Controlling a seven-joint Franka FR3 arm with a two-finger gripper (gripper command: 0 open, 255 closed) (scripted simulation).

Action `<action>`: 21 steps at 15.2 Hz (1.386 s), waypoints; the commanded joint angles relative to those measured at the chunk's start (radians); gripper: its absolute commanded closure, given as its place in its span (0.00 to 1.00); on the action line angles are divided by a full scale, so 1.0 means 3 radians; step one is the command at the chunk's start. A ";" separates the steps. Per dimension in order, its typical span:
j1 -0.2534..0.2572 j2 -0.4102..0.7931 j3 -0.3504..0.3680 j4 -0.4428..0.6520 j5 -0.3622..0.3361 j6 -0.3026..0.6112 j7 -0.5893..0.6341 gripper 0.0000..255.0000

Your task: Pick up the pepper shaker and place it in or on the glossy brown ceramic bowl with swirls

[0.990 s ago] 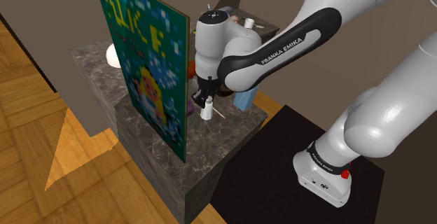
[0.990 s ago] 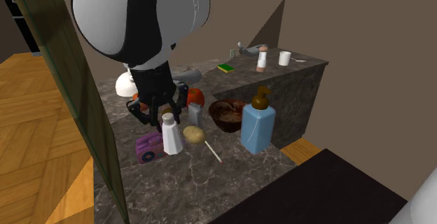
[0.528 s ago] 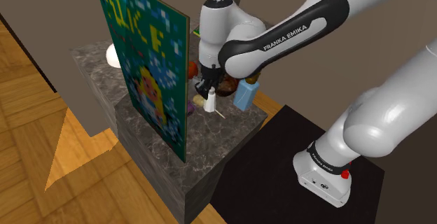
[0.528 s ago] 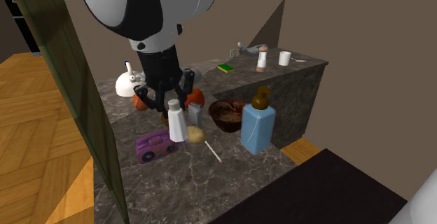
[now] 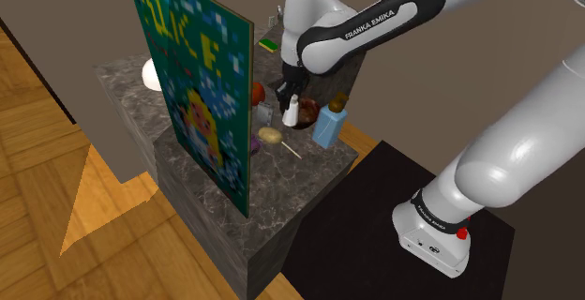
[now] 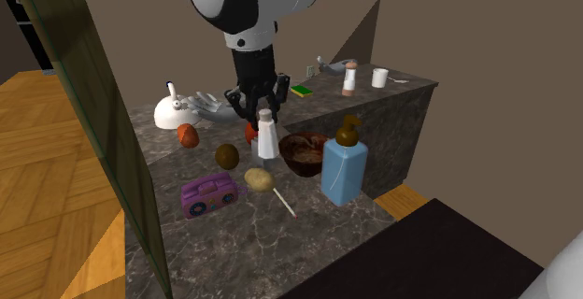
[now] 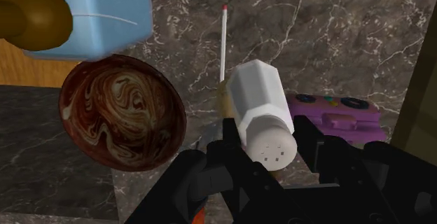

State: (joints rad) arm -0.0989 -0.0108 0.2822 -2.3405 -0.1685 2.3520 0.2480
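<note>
A white pepper shaker with a holed cap hangs in the air above the dark marble counter. My gripper is shut on its upper part, one black finger on each side. The glossy brown bowl with cream swirls stands on the counter just beside the shaker, on the second exterior view's right. The shaker is close to the bowl's rim, not over its middle. In the shoulder view the gripper holds the shaker next to the bowl.
A blue soap bottle stands right beside the bowl. A potato, a purple toy radio, a thin stick, a brown ball and a white kettle share the counter. A tall pixel painting stands along the counter's edge.
The gripper has lifted the shaker off the counter near the purple toy and carried it up and to the second exterior view's right, up to the bowl.
</note>
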 commanded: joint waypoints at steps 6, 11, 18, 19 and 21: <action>-0.0273 0.0264 -0.0263 0.0411 -0.0036 -0.0089 -0.0535 1.00; -0.0453 0.0525 -0.0417 0.0804 -0.0036 -0.0184 -0.0890 1.00; -0.0559 0.0816 -0.0508 0.1042 -0.0063 -0.0112 -0.1068 1.00; -0.0558 0.0841 -0.0511 0.1028 -0.0073 -0.0073 -0.1058 1.00; -0.0555 0.0894 -0.0518 0.1003 -0.0094 0.0003 -0.1038 1.00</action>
State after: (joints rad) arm -0.2653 0.2527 0.1277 -2.0330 -0.1941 2.3413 -0.0655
